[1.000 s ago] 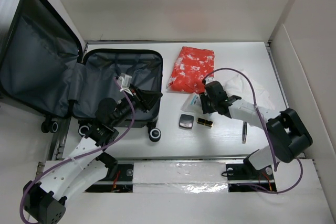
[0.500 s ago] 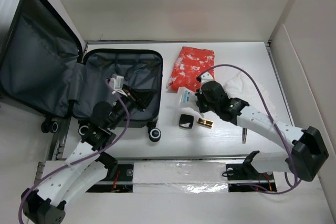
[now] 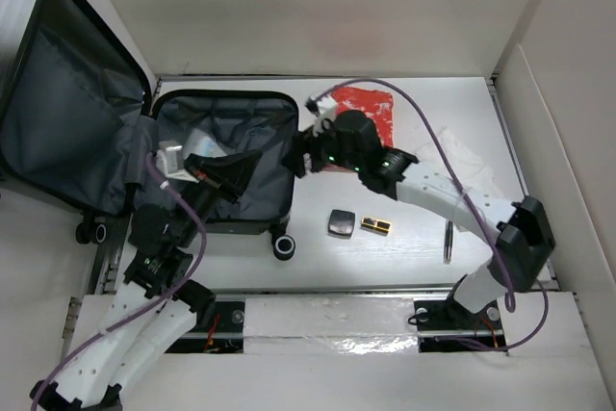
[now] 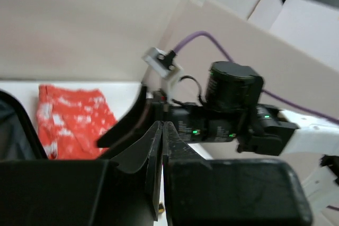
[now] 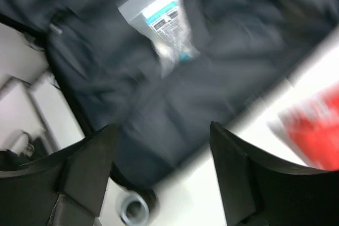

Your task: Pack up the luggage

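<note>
Lengthwise near-to-far, luggage (image 3: 255, 127), wheels (image 3: 283, 246) nearest.

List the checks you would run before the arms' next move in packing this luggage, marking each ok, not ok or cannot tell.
1. Luggage lid open: ok.
2. Clear packet lying inside the luggage: ok.
3. Right gripper open and empty: ok.
4. Left gripper shut, nothing between its fingers: ok.
5. Everything packed: not ok; compact, lipstick and pen lie on the table.
6. Left gripper clear of right gripper: cannot tell.

White table (image 3: 414, 262); pale walls (image 3: 318, 7)
</note>
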